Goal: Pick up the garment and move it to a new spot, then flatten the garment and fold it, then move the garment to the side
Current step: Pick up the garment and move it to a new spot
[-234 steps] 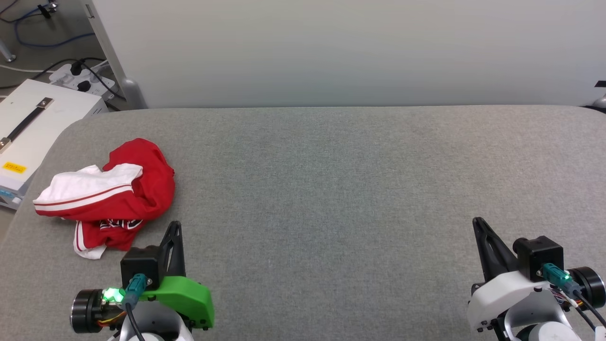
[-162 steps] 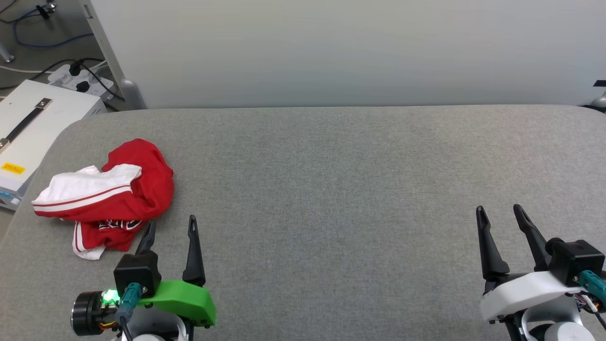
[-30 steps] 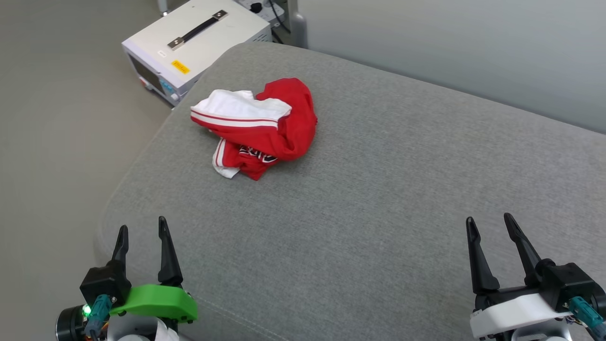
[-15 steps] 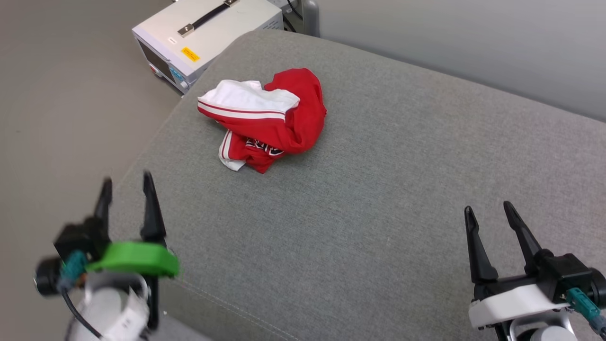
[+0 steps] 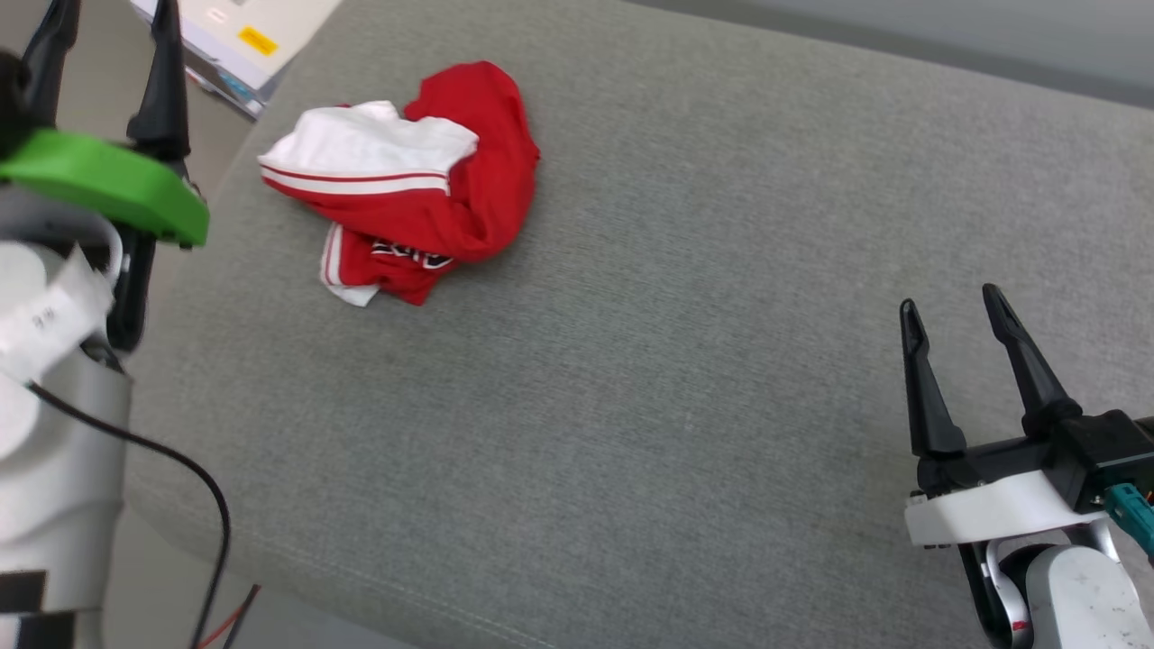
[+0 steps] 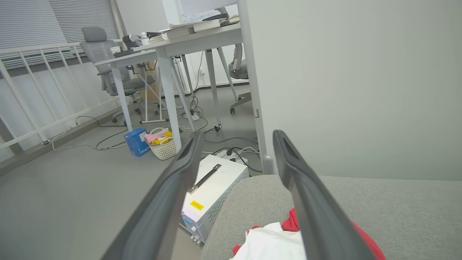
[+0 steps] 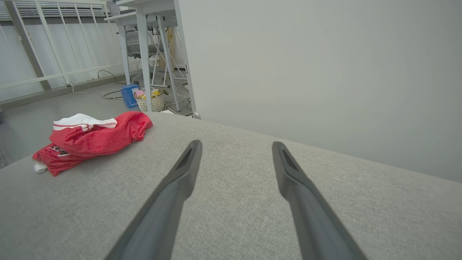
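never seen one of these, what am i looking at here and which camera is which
This is a wheeled robot with two arms. One picture comes from a camera on its head, looking down at a grey padded surface. The other two come from cameras on its wrists, each looking along that arm's two dark fingers. The left end effector hangs by the surface's edge, near the garment; the right end effector hovers over the surface. Both are open and hold nothing. The garment, red and white, lies crumpled on the surface.
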You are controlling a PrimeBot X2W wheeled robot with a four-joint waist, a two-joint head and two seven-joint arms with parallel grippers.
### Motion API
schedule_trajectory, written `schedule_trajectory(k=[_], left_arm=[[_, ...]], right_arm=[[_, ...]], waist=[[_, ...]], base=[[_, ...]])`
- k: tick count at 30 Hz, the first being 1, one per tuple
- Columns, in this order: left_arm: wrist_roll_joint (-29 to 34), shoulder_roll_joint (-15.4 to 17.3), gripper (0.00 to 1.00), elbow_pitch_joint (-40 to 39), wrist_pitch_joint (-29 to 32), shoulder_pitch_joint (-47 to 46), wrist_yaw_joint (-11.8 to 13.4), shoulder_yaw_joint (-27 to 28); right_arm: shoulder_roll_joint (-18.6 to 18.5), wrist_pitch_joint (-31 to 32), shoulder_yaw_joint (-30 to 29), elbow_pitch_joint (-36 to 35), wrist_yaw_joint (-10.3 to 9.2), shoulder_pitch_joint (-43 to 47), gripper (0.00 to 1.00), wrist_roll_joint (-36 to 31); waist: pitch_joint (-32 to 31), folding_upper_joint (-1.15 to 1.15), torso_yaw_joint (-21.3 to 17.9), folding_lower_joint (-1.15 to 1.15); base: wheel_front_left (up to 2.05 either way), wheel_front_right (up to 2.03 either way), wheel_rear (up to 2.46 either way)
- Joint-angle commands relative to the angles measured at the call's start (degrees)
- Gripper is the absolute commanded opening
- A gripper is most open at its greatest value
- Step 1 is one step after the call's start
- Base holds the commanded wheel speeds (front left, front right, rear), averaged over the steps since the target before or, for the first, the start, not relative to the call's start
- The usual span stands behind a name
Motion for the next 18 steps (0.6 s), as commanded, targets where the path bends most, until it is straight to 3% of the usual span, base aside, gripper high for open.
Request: schedule_trajectory(k=[1,10,11,18], left_arm=[[-2.8,2.0,1.00,0.2,2.1,-2.6,-0.2,-2.5],[-20.9,12.1,1.00,-0.2,26.9,-12.8,-0.2,-19.5],[-23.8,14.0,1.00,-0.5,32.7,-14.7,-0.2,-23.0],[-30.6,17.4,1.00,-0.7,46.8,-17.4,-0.2,-33.0]], right_arm=[[-0.3,-0.3,-0.1,-0.5,-0.05,-1.1,1.00,-0.3],[-1.1,-0.3,0.5,-1.1,-0.05,-3.5,1.00,0.0],[-1.3,-0.3,0.5,-1.4,-0.05,-4.1,1.00,0.0],[-1.5,-0.3,0.4,-1.9,-0.05,-5.3,1.00,0.1]], waist=[[3.7,0.00,-3.7,-0.01],[7.6,0.00,-7.7,-0.01],[8.4,0.00,-8.6,-0.01],[10.9,0.00,-11.1,-0.01]], base=[[0.00,0.00,0.00],[0.00,0.00,0.00],[0.00,0.00,0.00],[0.00,0.00,0.00]])
